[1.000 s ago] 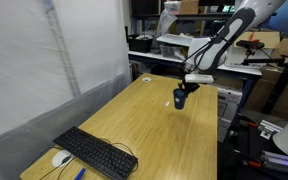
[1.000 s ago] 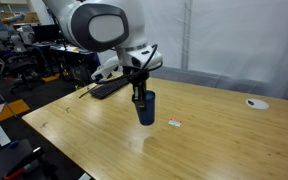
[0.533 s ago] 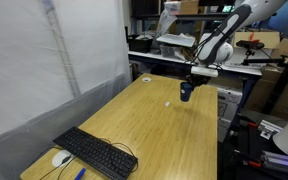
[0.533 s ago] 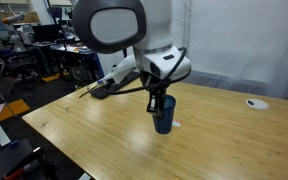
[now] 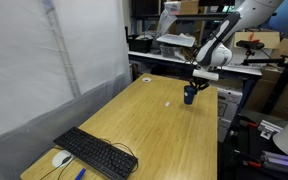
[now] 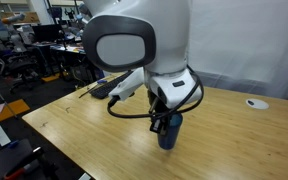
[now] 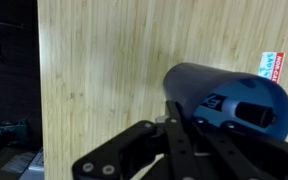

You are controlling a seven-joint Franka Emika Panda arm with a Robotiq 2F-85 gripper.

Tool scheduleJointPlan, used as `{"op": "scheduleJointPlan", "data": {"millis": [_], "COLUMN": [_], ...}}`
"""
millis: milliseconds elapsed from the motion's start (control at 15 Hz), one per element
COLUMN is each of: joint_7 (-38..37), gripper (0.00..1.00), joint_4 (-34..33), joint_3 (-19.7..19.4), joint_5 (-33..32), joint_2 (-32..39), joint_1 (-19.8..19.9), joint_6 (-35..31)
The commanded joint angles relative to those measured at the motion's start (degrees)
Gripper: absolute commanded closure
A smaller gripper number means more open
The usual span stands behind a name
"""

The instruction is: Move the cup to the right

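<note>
My wrist view shows the small white tag with red and blue print [image 7: 271, 63], lying flat just beyond the small dark blue cylindrical cup [image 7: 222, 98]. It also shows the fine straight grain of the pale wooden tabletop [image 7: 94, 70]. The long black keyboard [image 5: 96, 152] reaches me in both exterior views and the white mouse [image 5: 60, 158] in only one, well apart from the gripper [image 5: 192, 87] at the opposite end of the table. A flat white round object [image 6: 255, 102] shows in an exterior view, off to one side of the gripper. In both exterior views the cup sits directly beneath the gripper, and the black fingers are clamped on its rim. Its wall is smooth, matte and straight. I cannot tell whether its base touches the wood.
</note>
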State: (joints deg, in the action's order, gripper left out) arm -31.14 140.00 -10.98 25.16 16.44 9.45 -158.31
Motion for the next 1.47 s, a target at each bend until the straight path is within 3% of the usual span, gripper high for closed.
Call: {"op": "scheduleJointPlan", "data": {"millis": [0,400,867,1200,1267,1400], "joint_7": [0.52,-0.97,-1.44,-0.85,-0.73,-0.64], "gripper": [0.99,0.99,0.99,0.99,0.7,0.63], "joint_4": [-1.6,-1.65,-0.77,-0.7,-0.64,-0.46], "joint_3": [0.14,-0.22,-0.06,1.02,1.26,1.46], "joint_5": [1.75,0.94,0.69,1.98,2.33,2.93], "joint_2": [2.18,4.44,5.88,6.77,6.64,6.53], "joint_1": [0.93,-0.31,-2.25,-1.34,-1.1,-0.96], "joint_6": [-0.07,-1.84,-8.74,-9.96,-9.89,-9.89]}}
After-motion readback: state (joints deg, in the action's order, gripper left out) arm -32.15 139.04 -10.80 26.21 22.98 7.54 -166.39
